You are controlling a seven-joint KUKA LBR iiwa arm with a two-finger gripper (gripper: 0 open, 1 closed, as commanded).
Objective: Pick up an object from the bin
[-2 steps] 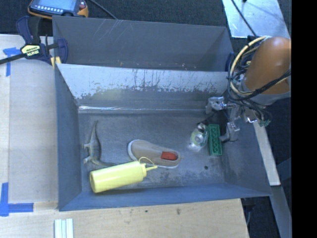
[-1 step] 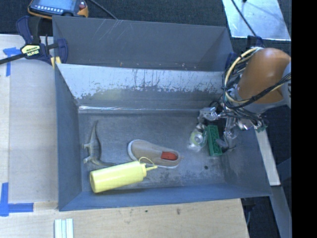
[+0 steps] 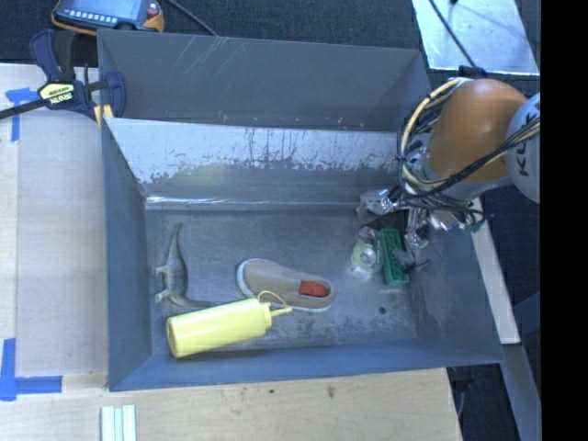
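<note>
My gripper (image 3: 411, 231) hangs low at the right end of the bin, under the arm's orange cover. Directly below and slightly left of it lies a small dark green oblong thing (image 3: 393, 258), and the gripper's tip meets its upper end. A pale, greenish-white rounded thing (image 3: 365, 256) lies against the green one's left side. Whether the green thing is held cannot be made out.
A grey slipper-like shoe with a red patch (image 3: 283, 284) lies in the middle of the bin floor. A yellow squeeze bottle (image 3: 220, 326) lies on its side at the front left. A grey dinosaur figure (image 3: 173, 275) is by the left wall.
</note>
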